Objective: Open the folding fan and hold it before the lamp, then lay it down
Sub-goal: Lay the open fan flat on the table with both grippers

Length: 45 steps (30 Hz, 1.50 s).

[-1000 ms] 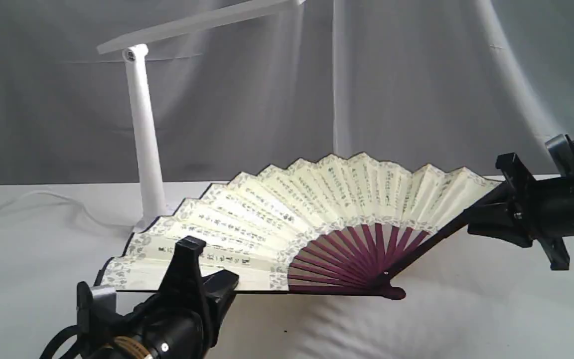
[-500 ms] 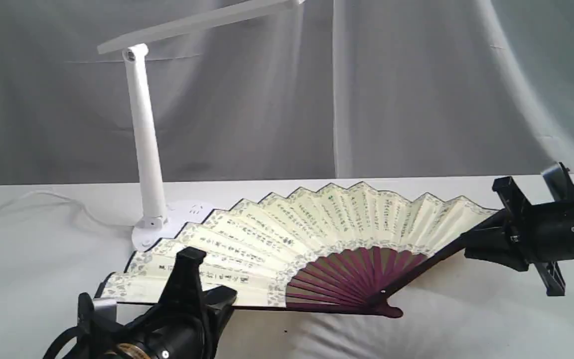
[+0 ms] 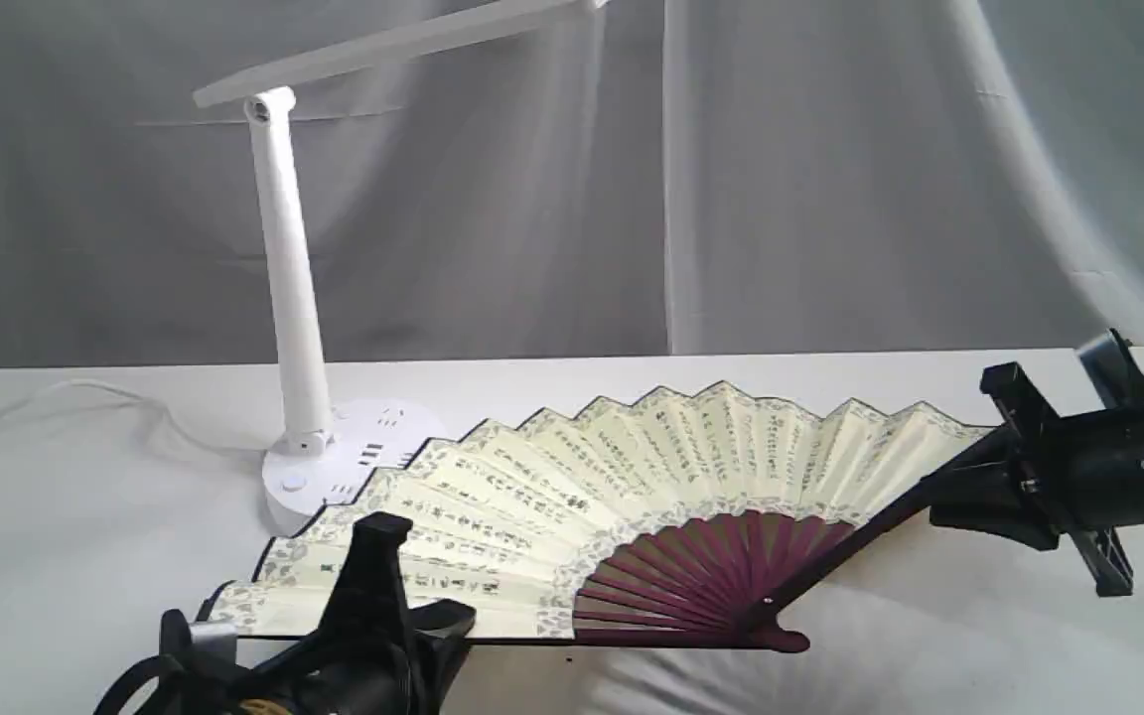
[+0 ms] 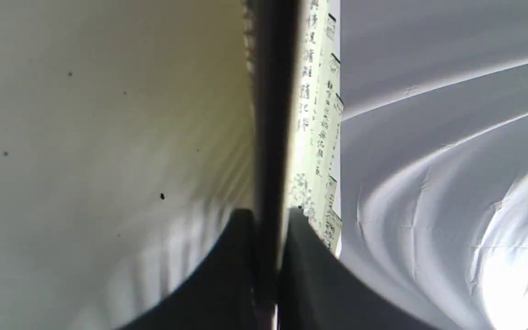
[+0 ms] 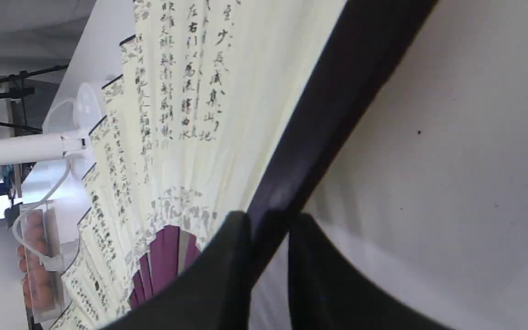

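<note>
Cut off by the top edge of the exterior view: far end of the lamp bar head. Hidden behind the folding fan: near rim of the lamp's round base, with socket slots and a button showing on the rest. Lost below the frame: most of the left gripper body. Blurred at close range in the left wrist view, so only a dark guard edge, a sliver of leaf and pale cloth made out. Calligraphy too small to read. Cannot tell whether the fan's pivot touches the tablecloth or hangs just above it.

Guard nearer the lamp pinched around its middle by the left gripper, fingers almost together with only the dark wood between. Guard far from the lamp pinched by the right gripper, likewise narrowed to the guard's thickness, black fingers on either side of it in the right wrist view.

Fan spread wide, in front of the lamp's base and stretching well away from it to one side, held low over the cloth. Cream pleated paper, zigzag outer edge, black columns of writing, grey floral border, maroon-purple wooden ribs converging on a rounded pivot. Lamp smooth and white: slim post leaning slightly, long flat head. Thin white cord trailing from the base. Tablecloth white and wrinkled. Behind the lamp, a grey draped backdrop with soft folds.
</note>
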Available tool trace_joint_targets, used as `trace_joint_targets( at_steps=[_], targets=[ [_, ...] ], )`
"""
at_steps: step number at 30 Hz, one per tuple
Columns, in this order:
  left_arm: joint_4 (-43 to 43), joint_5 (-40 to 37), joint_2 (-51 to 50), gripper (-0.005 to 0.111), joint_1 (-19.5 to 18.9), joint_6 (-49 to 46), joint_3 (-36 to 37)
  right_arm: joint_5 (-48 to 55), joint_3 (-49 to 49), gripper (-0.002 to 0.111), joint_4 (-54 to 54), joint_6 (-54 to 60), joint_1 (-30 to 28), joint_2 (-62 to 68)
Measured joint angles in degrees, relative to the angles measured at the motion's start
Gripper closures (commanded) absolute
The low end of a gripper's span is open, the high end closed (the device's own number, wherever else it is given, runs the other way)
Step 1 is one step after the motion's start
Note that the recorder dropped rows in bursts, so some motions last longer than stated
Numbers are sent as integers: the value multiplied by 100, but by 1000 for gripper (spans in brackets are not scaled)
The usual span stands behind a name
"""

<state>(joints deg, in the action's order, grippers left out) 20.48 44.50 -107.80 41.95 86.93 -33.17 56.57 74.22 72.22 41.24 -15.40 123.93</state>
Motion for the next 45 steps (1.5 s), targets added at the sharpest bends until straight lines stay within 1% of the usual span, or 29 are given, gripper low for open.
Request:
trace_joint_targets(
  at_steps=[8,10,13,16,18,25,27,30,34,40,42,45],
  targets=[
    [-36,-34,0,107,5,9,0,13,0,108,-112,3,0,0],
    [17,-47,0,107,66,9,0,13,0,108,-138,3,0,0],
    [307,-94,0,107,275,-4,0,13,0,106,-237,-22,-26,0],
    [482,-94,0,107,353,-84,0,13,0,96,-282,-49,-26,0],
    [508,-80,0,107,353,-98,0,13,0,87,-332,-33,-26,0],
    [428,25,0,107,396,-136,-15,209,0,68,-635,78,-1,0],
    [418,34,0,107,396,-136,-15,233,0,60,-745,48,-1,0],
    [405,34,0,107,396,-232,-20,302,0,54,-880,-72,-1,0],
    [363,34,0,107,396,-437,-20,543,0,54,-958,-205,-1,0],
    [203,-195,0,107,406,-443,-20,798,0,54,-1089,-248,-1,-36],
    [238,-179,0,107,467,-395,9,808,0,54,-1176,-271,-1,-111],
    [449,-143,11,107,670,-395,114,740,0,54,-1246,-287,-1,-257]
  ],
)
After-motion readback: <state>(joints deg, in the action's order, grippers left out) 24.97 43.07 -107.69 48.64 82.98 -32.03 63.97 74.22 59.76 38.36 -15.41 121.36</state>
